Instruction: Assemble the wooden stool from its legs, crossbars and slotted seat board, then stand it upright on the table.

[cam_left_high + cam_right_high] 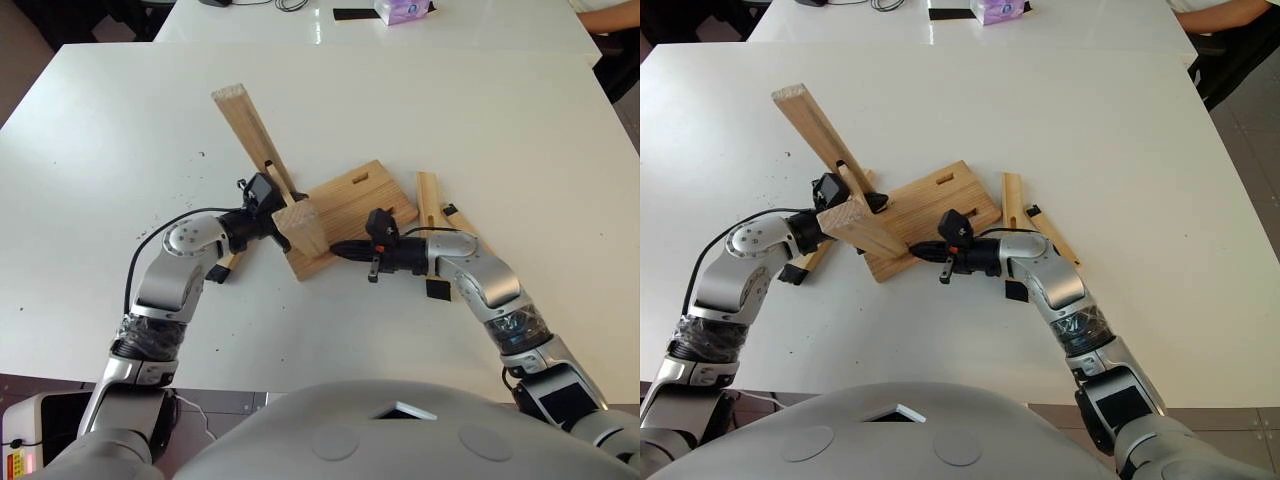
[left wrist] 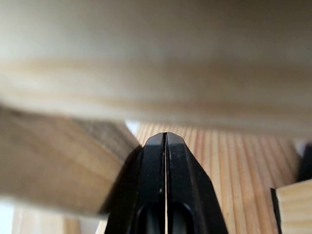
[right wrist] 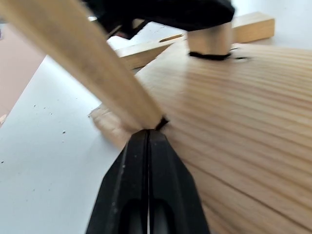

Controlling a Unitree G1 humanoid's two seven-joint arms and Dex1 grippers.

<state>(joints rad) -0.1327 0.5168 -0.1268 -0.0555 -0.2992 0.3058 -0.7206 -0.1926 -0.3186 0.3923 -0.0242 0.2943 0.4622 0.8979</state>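
Observation:
The slotted seat board [image 1: 352,200] lies flat mid-table. Two wooden legs stand in it: a long one [image 1: 250,125] leaning away to the far left, and a nearer one [image 1: 303,228] tilted toward me. My left gripper [image 1: 297,196] sits between the two legs at their bases, fingers [image 2: 155,146] shut with nothing between them. My right gripper [image 1: 336,248] is low over the board's near edge, shut, with its tips [image 3: 147,132] against the foot of the near leg [image 3: 83,53].
Two loose wooden bars [image 1: 428,205] lie right of the board, one [image 1: 462,222] partly under my right forearm. Another piece [image 1: 228,265] lies under my left arm. A second table behind holds a tissue box [image 1: 405,10].

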